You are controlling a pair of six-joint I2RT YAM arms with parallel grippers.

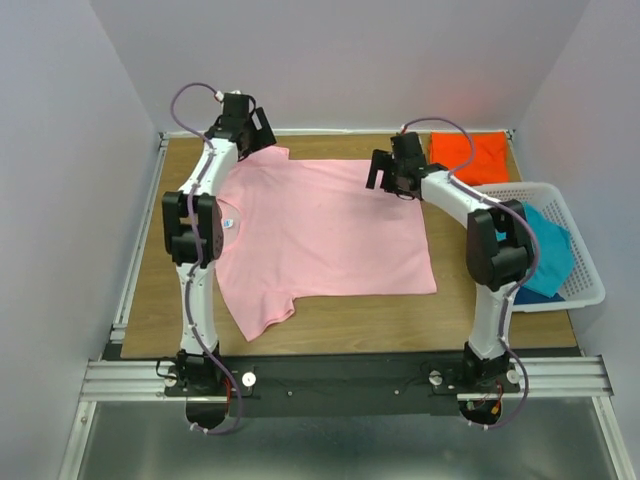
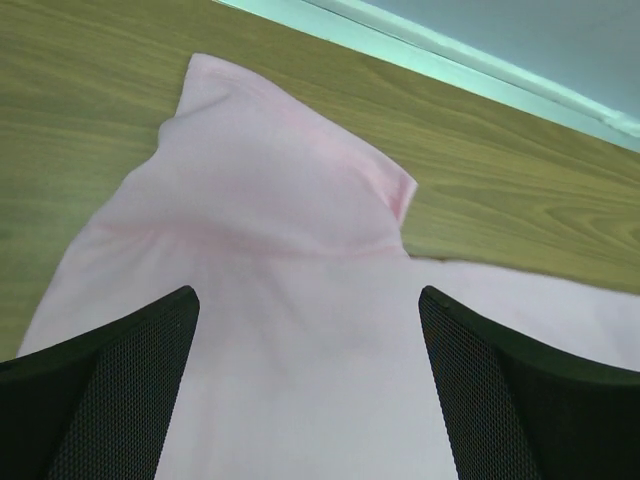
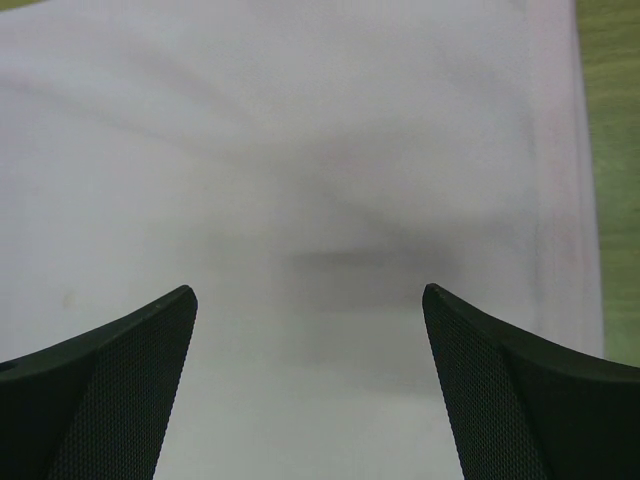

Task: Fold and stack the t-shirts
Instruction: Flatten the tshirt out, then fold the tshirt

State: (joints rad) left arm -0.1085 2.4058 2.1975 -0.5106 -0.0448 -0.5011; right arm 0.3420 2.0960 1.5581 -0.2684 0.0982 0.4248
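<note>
Bare table (image 1: 420,320) before pink t-shirt (image 1: 320,230); basket (image 1: 583,262) along right edge

White lattice basket (image 1: 585,265) at wooden table's (image 1: 400,320) right.

White-shelled arms (image 1: 197,300), black joints (image 1: 190,228), looping purple cables (image 1: 176,98), black mesh-textured fingers (image 2: 110,400).

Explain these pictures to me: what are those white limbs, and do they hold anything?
They are two robot arms bolted to a table. One picture looks down from above and behind; the other two come from wrist cameras, so the black shapes are each gripper's own fingers. A pink shirt lies spread flat, an orange shirt at the far right corner, a teal shirt in a white basket. The left gripper hangs over a sleeve, the right gripper over the hem; both are open, holding nothing.
</note>
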